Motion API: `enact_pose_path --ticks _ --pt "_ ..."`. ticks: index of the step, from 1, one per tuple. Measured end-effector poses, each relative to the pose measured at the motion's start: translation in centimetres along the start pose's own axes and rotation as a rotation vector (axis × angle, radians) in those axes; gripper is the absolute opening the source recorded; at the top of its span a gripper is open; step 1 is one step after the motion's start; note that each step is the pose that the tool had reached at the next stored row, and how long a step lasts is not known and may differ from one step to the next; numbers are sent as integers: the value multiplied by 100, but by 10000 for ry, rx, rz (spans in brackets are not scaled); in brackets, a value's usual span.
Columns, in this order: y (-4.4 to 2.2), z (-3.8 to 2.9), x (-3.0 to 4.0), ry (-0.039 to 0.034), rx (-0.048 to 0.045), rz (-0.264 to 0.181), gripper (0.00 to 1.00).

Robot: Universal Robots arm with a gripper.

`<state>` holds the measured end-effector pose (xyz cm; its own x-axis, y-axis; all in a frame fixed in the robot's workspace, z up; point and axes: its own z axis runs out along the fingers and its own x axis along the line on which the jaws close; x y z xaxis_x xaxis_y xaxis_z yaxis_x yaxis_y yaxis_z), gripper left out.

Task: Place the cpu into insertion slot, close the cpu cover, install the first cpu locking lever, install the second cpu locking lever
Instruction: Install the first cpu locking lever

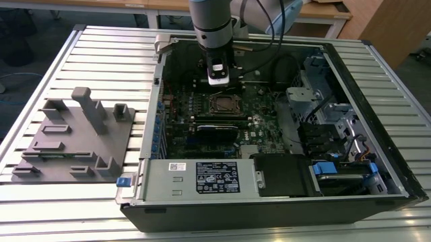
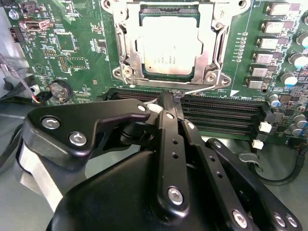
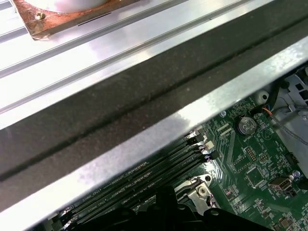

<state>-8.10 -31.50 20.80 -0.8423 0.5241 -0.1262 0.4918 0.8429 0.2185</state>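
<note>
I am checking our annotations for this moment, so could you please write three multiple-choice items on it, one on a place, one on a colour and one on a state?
1. Where does the cpu lie?
A. in the insertion slot
B. on the grey tray
C. in the gripper

2. What colour is the circuit board around the slot?
A. blue
B. green
C. red

3. How do the gripper's fingers stand?
A. spread wide
B. closed together
C. clamped on a cable

Key: 1 A, the chip sits framed by the cpu cover. 2 B, green shows in both wrist views. 3 B, the fingertips meet at the lever wire.
</note>
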Motion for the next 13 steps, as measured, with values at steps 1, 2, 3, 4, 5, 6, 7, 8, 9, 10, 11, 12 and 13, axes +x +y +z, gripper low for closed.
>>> enact_pose_path --ticks 1,2,3,4,5,6,7,8,9,10,11,12,13 --pt "0 0 0 0 1 1 10" --pt "0 0 0 -3 3 13 10" --pt "0 1 -1 -11 6 52 10" --pt "2 3 -2 -28 15 126 10" --pt "3 4 -4 -46 26 207 10" --pt "2 4 -4 -58 32 254 10" --pt "2 4 -4 -58 33 256 10" --pt "2 4 -4 -58 33 257 10" --pt "2 4 -4 -58 33 259 10" --pt "3 4 -4 -58 32 259 10" --pt "3 4 -4 -59 33 260 10" --pt "3 4 -4 -59 33 261 10" --pt "3 4 -4 -59 33 262 10"
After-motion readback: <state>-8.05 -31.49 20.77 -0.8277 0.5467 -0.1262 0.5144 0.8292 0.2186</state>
